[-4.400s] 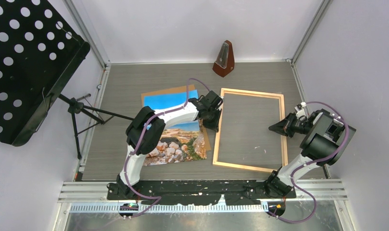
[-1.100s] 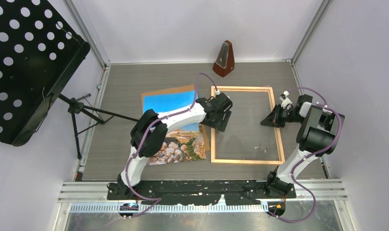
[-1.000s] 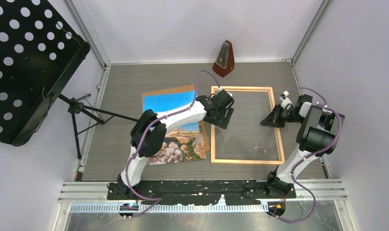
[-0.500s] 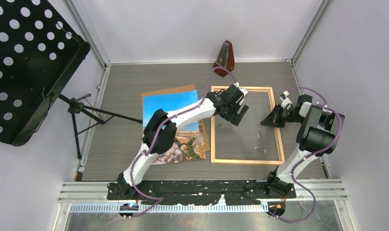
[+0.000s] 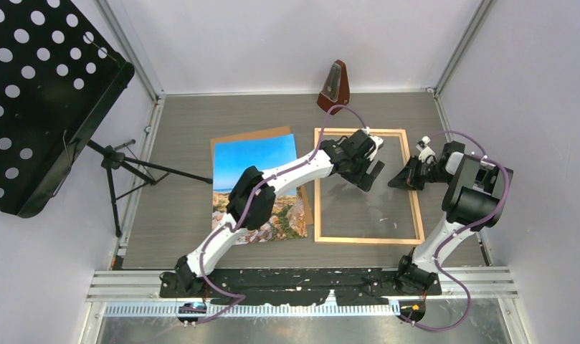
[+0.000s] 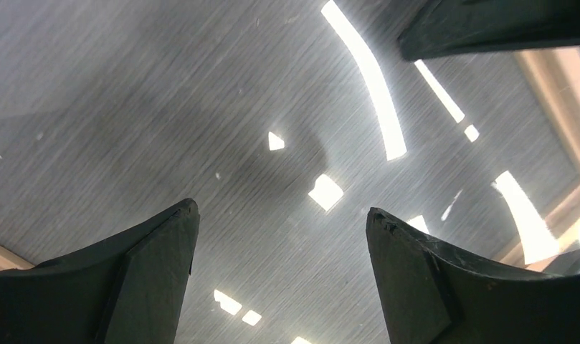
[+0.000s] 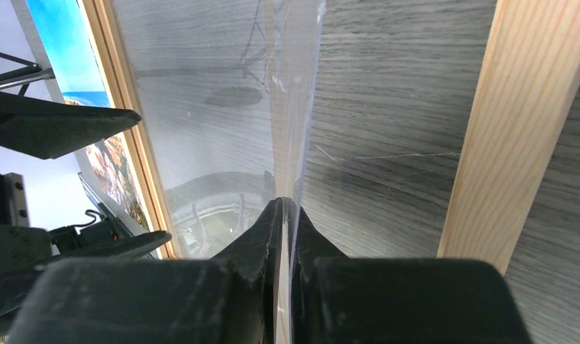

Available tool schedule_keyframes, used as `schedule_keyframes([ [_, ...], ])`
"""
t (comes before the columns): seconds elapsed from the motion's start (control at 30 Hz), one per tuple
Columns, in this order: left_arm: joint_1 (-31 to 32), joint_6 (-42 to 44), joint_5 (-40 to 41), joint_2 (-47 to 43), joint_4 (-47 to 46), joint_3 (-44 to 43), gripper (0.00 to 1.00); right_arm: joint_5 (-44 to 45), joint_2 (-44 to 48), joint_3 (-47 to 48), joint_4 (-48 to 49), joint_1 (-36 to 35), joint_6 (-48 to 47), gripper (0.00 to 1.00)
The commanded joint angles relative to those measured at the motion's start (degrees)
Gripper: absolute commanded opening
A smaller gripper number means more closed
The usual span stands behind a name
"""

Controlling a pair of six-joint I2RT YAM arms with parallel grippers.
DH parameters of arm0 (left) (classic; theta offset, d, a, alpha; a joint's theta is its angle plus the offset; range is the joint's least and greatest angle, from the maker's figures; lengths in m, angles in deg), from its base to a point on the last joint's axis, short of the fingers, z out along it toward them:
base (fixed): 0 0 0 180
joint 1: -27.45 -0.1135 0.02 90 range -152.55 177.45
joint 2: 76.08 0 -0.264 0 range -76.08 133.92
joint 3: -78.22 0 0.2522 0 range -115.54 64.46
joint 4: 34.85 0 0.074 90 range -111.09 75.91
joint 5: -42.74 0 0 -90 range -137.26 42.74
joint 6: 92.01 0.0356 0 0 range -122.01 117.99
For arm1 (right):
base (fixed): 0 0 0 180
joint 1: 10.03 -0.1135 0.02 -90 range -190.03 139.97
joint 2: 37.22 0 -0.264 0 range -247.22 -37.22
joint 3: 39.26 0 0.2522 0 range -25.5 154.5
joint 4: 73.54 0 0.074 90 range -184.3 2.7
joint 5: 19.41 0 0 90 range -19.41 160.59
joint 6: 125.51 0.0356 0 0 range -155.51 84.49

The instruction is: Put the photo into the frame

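**Rectangular landscape photo** [image 5: 254,161] (blue sky, sea strip, pale rocky shore): lies flat, picture side up, on a plain brown backing board [image 5: 247,135]. It is well to the left of the left pincer [image 5: 369,172] and outside the thin light-wood rectangular frame [image 5: 317,193]. The left arm crosses above its right part.

**Frame:** flat on the grey wood-grain desk [image 5: 186,122], its left rail just beside the photo's right edge. Seen from above, its rails enclose the left pincer.

**Left pincer:** fingers [image 6: 150,279] spread wide with nothing between them, over the upper part of the frame's interior. Below is a glossy surface with bright reflections; whether they touch it cannot be told.

**Right pincer** [image 7: 285,204]: pressed together on the edge of a thin, transparent clear sheet [image 7: 294,107] that runs forward from its tips. In the wrist view the frame's right rail passes just to its right.

**Surroundings:** beyond the left pincer, past the frame's far rail, a dark red-brown pyramid-shaped metronome [image 5: 334,87] stands upright. Far to the pincer's left stands a black perforated music stand [image 5: 36,93] on a tripod.
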Motion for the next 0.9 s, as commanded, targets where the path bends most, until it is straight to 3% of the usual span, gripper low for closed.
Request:
schedule_keyframes([
  [0.0, 0.81, -0.45, 0.93, 1.55, 1.68, -6.17, 0.86, 2.23, -0.94, 0.91, 3.13, -0.6, -1.12, 0.11],
  [0.87, 1.61, -4.71, -0.34, 6.67, 0.33, -11.79, 0.86, 2.23, 0.74, -0.62, 2.67, -0.57, -1.59, 0.11],
])
